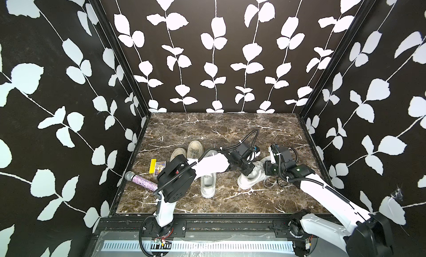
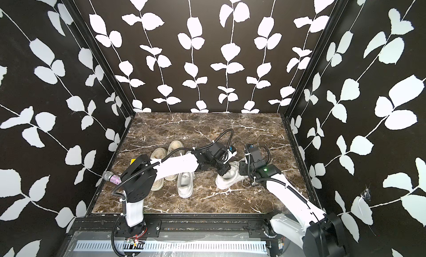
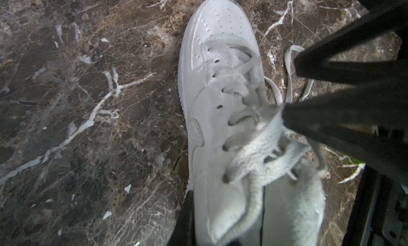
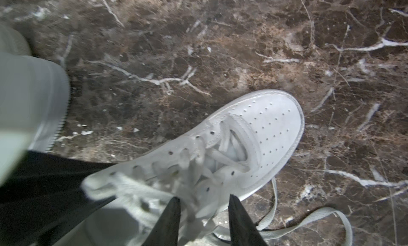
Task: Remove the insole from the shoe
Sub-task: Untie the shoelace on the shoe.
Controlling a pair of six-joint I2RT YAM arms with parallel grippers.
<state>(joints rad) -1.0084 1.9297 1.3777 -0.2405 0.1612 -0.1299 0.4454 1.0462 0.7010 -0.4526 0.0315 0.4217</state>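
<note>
The white sneaker lies at the right centre of the marble table, toe toward the back right. My left gripper is shut on the shoe's side wall at the collar, with one black finger outside it. My right gripper stands open on the shoe's other side, its tips straddling the lace flap. In the left wrist view one of the right gripper's fingers touches the raised tongue. The insole is hidden inside the shoe.
A second white sneaker lies left of the held shoe, and beige shoes sit behind the left arm. A glitter microphone, a yellow box and a card lie at the left. Loose laces trail on the table.
</note>
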